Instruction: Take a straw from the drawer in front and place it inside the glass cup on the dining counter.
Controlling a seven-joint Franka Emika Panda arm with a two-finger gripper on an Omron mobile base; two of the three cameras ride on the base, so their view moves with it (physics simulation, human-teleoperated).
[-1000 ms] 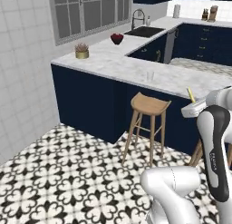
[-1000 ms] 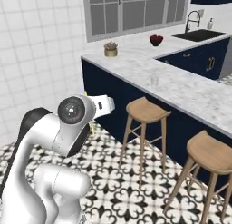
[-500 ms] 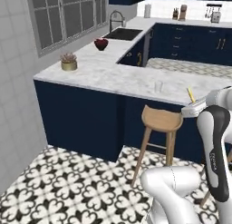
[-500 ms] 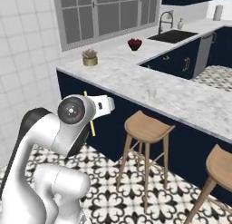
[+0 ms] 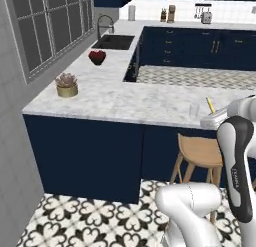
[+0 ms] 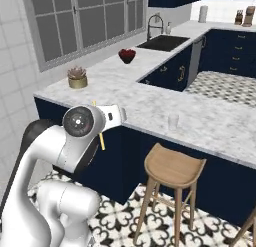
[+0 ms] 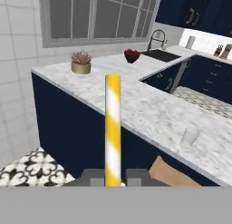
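at the near side of the dining bench [image 6: 150, 98], the end effector [image 7: 113, 178] is pinching the straw [image 7: 113, 128], its fingers pressed against the middle so the stick stands up along the hand view. straw is thin, straight, rigid-looking, banded yellow and paler stripes. in the left base view it pokes up beside the wrist [image 5: 211, 105]; in the right base view it shows as a short yellow sliver by the wrist [image 6: 101, 140].

step in hand, as judged: carry phase, pick done, placing not yet done. glass cup [image 7: 190, 137] stands upright on the marble slab, well apart from the straw, near the bench's stool-side edge [image 6: 173, 121]. clear, colourless, small tumbler, hard to see against grey-veined marble.

next move calls for: bringing the hand over the cup mouth, tilting the straw tip down, lowering it inside before letting go. narrow opening, so alignment matters.

wooden stool [image 6: 175, 167], saddle-shaped seat, below the bench edge.
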